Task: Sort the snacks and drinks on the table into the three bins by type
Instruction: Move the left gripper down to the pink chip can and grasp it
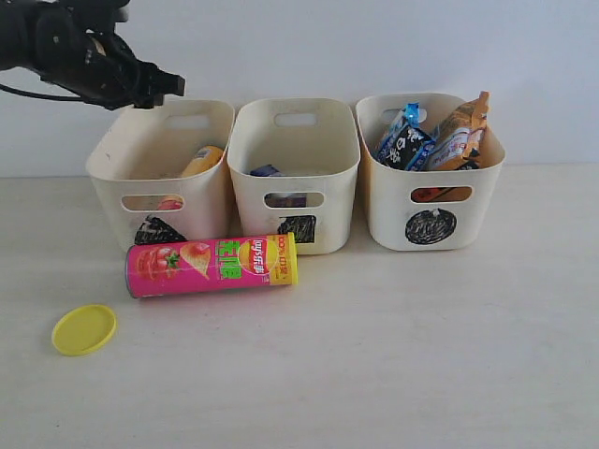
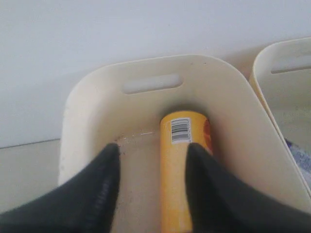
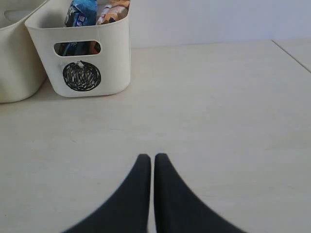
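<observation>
The pink canister (image 1: 211, 266) lies on its side on the table (image 1: 393, 355), in front of the left bin (image 1: 122, 168) and the middle bin (image 1: 309, 140). The yellow canister (image 1: 204, 159) lies inside the left bin (image 2: 97, 87). My left gripper (image 1: 159, 89) hovers over that bin's back rim, open and empty (image 2: 153, 150), with the yellow canister (image 2: 182, 160) below, near one finger. The blue-black packet (image 1: 404, 138) and orange packet (image 1: 460, 131) stand in the right bin (image 1: 384, 187). A dark purple box (image 1: 266, 171) shows in the middle bin. My right gripper (image 3: 149, 158) is shut, low over bare table.
A round yellow lid (image 1: 84, 329) lies on the table at the front left, near the pink canister. In the right wrist view the right bin (image 3: 112, 58) stands well ahead, with the middle bin (image 3: 14, 58) beside it. A white wall runs behind the bins.
</observation>
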Controlling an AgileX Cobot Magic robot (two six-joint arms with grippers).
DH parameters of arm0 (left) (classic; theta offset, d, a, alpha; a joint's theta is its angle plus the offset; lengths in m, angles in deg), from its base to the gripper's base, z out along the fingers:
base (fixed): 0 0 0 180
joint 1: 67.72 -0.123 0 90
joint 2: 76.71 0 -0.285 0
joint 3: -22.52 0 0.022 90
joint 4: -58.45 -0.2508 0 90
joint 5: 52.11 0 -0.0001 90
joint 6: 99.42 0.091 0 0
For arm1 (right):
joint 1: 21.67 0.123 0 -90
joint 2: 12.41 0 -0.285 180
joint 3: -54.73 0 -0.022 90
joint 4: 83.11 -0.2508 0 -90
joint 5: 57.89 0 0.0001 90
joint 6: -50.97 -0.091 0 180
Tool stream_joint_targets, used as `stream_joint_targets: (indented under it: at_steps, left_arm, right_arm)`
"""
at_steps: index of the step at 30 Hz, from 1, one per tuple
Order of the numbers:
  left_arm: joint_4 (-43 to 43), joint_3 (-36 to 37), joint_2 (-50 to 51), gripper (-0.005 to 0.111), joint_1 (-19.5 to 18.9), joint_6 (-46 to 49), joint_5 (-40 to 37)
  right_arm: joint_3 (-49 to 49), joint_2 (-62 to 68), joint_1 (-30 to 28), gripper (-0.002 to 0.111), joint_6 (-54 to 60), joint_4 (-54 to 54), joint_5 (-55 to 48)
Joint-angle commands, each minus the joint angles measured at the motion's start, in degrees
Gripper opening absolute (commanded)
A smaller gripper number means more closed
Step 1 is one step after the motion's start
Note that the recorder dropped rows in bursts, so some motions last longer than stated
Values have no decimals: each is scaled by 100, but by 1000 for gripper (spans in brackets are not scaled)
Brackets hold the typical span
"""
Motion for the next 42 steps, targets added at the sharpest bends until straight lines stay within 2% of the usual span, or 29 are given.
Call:
stream_joint_targets:
  at_steps: [1,6,12,17,21,23,27,29,38,42]
  left_arm:
    - [94,-36,-357,4,65,550,-661]
    - [553,-36,-618,4,162,2003,-1411]
    - [836,-26,-760,4,428,3689,-2928]
    - [704,-14,-760,4,720,3876,-3795]
    - [687,-14,-760,4,1278,4013,-4504]
    - [399,-14,-760,4,1629,4059,-4652]
    - [-669,503,-939,4,2323,4012,-4598]
    - [-826,814,-1069,4,2450,4012,-4379]
    - [-861,2369,-1696,4,2558,4012,-2936]
    - [-923,2758,-1697,4,2558,4012,-2451]
  right_arm:
    - [-22,-38,6,0,2,13,23]
    - [-22,-38,6,0,2,13,23]
    - [-22,-38,6,0,2,13,23]
    - [-22,-38,6,0,2,13,23]
    - [-22,-38,6,0,2,13,23]
    - [-22,-38,6,0,2,13,23]
    - [-22,-38,6,0,2,13,23]
    - [-22,-38,6,0,2,13,23]
    - [-22,-38,6,0,2,13,23]
    - [-22,-38,6,0,2,13,23]
